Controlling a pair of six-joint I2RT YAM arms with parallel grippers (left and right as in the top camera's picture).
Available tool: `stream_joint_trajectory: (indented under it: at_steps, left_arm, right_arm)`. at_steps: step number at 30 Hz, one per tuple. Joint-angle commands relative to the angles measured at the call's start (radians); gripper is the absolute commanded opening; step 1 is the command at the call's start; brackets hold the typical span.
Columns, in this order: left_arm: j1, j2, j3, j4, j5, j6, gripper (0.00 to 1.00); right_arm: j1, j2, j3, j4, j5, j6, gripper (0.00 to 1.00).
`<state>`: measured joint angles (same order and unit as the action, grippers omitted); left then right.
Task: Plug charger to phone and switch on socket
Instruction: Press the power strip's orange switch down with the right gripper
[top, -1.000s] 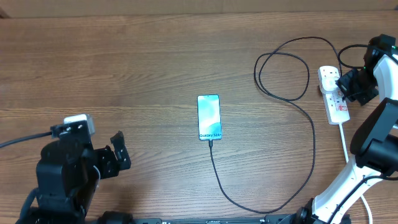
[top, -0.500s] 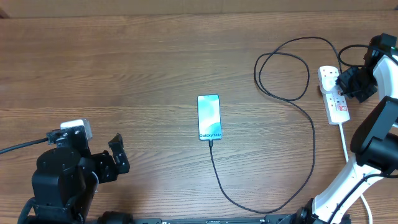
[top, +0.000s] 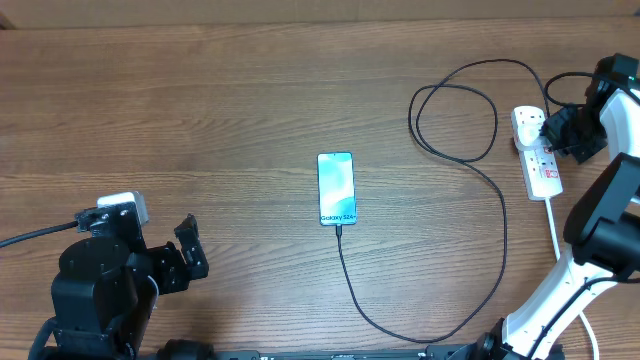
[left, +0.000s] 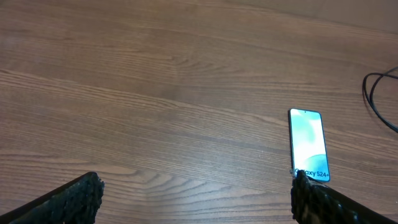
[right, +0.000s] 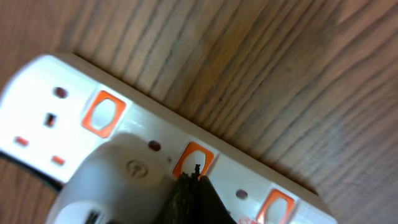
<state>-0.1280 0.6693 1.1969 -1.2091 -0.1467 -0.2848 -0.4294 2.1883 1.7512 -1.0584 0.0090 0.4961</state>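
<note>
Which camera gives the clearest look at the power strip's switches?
The right wrist view: the power strip fills the frame, its orange switches sharp, with the shut right gripper at the middle one. Overhead shows the strip small, partly under that gripper. The left wrist view misses it.

One phone (top: 336, 188), one charger (top: 505, 232), one socket (top: 546, 176), one table (top: 200, 100)

1. Table (top: 200, 100): brown wood, visible grain, matt.
2. Phone (top: 336, 188): smooth glossy screen, dark edges.
3. Charger (top: 503, 230), right of the phone: thin black cable, matt.
4. Socket (right: 37, 93): smooth white plastic, orange-red switches.
5. Left gripper (left: 196, 186): finger pads (left: 78, 196) black, rough-grained.
</note>
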Motion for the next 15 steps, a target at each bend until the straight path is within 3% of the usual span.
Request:
stream_joint_trajectory:
  at_steps: [1, 8, 15]
  left_arm:
    - [0.007, -0.008, -0.004, 0.001, -0.011, -0.007, 1.00]
    - [0.007, -0.008, -0.004, 0.001, -0.011, -0.007, 1.00]
    - [0.007, -0.079, -0.004, 0.001, -0.011, -0.007, 1.00]
  right_arm:
    - [0.013, 0.071, 0.031, 0.012, -0.101, -0.044, 0.04]
    - [0.029, 0.049, 0.035, -0.014, -0.089, -0.083, 0.04]
    - [-0.008, -0.131, 0.130, -0.110, -0.048, -0.101, 0.04]
